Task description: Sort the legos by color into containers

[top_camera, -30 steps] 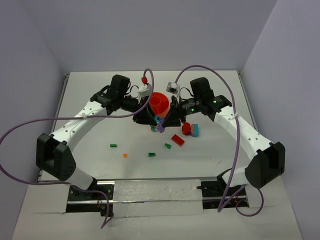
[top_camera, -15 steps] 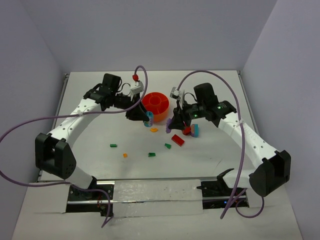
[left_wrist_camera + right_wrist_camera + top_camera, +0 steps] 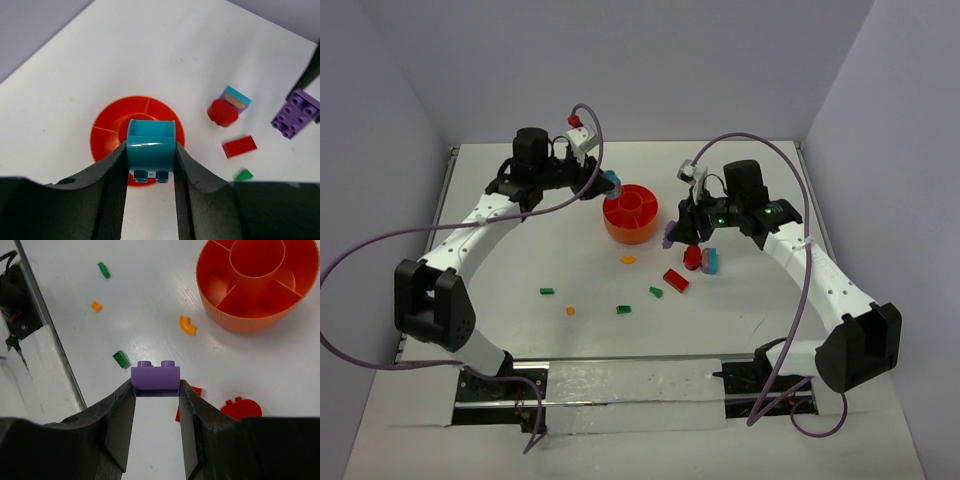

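Left wrist: my left hand point(image 3: 150, 152) pinches a teal plastic block point(image 3: 150, 142) by its flat sides, close by the round orange divided bowl point(image 3: 107, 132). My right hand point(image 3: 156, 386) clamps a purple brick point(image 3: 155, 379) the same way. I judge both light, rigid and slick.

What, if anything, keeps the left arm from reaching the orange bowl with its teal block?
Likely nothing, so yes: its jaws hold the teal block over the divided orange bowl, with nothing between.

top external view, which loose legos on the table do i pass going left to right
far-left green brick → tiny orange brick → middle green brick → right green brick → red brick → teal and purple block
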{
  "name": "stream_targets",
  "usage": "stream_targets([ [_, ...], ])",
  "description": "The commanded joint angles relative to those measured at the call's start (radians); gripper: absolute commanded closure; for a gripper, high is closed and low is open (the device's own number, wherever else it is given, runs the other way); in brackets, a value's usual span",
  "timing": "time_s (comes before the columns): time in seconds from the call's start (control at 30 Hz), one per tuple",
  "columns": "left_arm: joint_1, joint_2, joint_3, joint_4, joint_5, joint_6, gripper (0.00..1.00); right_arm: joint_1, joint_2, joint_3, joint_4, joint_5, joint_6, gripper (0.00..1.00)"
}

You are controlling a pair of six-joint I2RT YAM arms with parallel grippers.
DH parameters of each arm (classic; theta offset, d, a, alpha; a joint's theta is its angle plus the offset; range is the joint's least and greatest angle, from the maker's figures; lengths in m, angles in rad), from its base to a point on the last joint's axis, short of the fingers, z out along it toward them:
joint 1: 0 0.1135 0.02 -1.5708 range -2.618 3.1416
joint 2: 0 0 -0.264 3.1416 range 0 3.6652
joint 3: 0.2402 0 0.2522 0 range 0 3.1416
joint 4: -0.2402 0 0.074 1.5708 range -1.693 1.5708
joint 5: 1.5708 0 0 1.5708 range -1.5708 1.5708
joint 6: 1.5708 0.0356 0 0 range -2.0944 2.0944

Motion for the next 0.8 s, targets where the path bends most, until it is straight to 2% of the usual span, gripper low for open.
stream_targets([
  [0.0, -0.039, 0.048, 0.001, 0.237, -0.189, -0.059, 1.0, -0.017, -0.016, 0.0, 0.079, 0.016, 0.046, 1.0],
  [0.13, -0.075, 0.109, 0.007, 0.284, -0.254, -0.035, 1.0, -0.031, 0.006, 0.006, 0.093, 0.014, 0.065, 1.0],
  [0.33, -0.092, 0.163, -0.003, 0.318, -0.281, -0.034, 1.0, -0.048, 0.027, 0.025, 0.103, 0.015, 0.085, 1.0],
  [0.77, -0.098, 0.217, -0.051, 0.37, -0.252, -0.044, 0.97, -0.051, 0.058, 0.042, 0.136, 0.034, 0.116, 1.0],
])
